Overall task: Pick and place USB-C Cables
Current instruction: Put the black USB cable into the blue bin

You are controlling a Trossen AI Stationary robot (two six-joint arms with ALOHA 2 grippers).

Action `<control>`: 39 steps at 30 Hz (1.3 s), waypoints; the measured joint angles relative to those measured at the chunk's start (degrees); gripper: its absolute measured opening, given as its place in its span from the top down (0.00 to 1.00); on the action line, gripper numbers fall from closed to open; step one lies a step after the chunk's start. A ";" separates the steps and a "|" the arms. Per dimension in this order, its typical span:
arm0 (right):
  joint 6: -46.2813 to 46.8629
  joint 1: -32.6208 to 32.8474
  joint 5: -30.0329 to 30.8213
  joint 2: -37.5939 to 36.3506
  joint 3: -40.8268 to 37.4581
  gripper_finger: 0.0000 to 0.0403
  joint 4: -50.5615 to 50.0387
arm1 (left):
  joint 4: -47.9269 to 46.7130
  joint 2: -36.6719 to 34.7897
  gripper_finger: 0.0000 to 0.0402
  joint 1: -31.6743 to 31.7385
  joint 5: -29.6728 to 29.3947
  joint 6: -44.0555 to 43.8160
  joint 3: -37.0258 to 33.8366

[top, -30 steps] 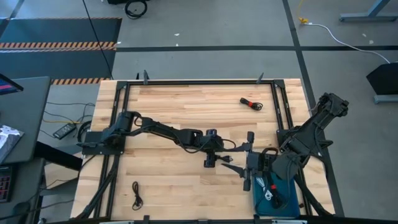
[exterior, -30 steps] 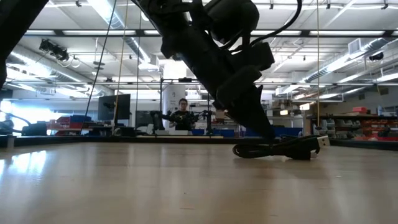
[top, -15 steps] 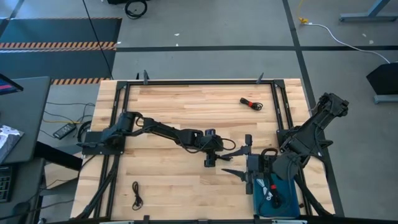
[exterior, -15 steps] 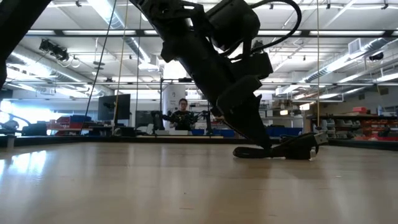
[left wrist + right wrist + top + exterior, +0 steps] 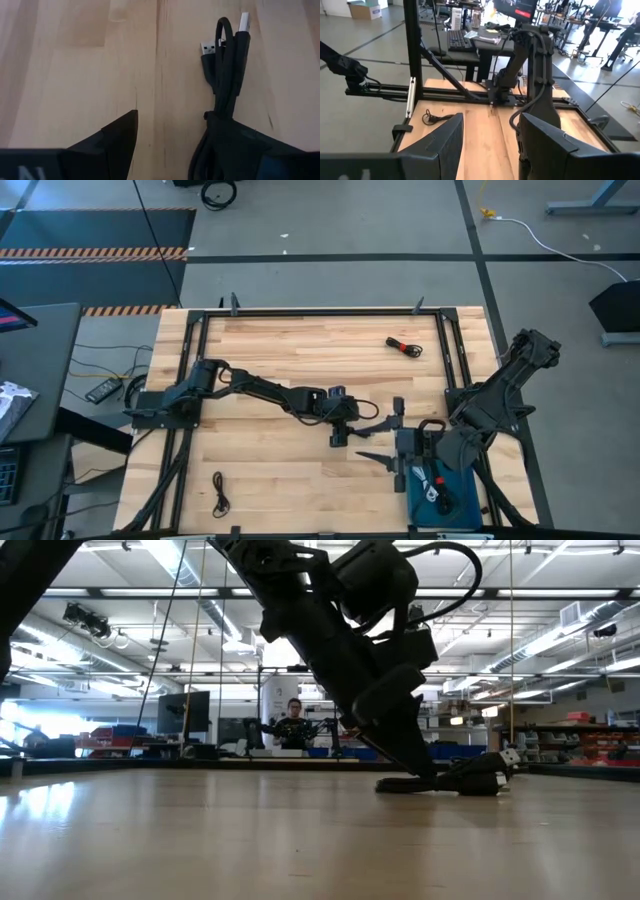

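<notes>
Left wrist view shows the left gripper (image 5: 170, 145) with fingers apart, one finger overlapping a black cable bundle (image 5: 227, 70) lying mid-table. Light, limp and likely slippery, it seems best pinched across its gathered middle. Beyond, the right gripper (image 5: 396, 442) is half open.

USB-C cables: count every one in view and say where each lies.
5, others may be hidden. Black bundle at the left gripper, mid-table; black-and-red cable at the far right; black cable near left; two in the blue tray.
</notes>
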 joint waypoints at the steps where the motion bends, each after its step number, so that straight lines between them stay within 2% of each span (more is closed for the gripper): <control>1: 0.38 0.00 0.00 0.04 -0.32 0.50 0.08 | 0.10 0.02 0.39 -0.08 -0.02 -0.15 -0.02; 21: -1.28 0.12 0.00 0.04 -0.46 0.50 1.52 | -0.11 0.07 0.39 -0.26 -0.22 2.84 -0.02; 25: -1.28 0.17 0.00 0.04 -0.46 0.50 1.48 | -0.89 0.07 0.39 -0.26 2.72 2.77 0.04; 30: -1.31 0.33 0.00 0.04 -0.46 0.50 1.50 | -1.26 -0.75 0.39 -0.56 2.77 2.92 0.03; 39: -1.74 0.33 0.65 0.02 -0.46 0.50 1.34 | -2.39 -1.66 0.45 -1.16 8.17 3.08 -0.11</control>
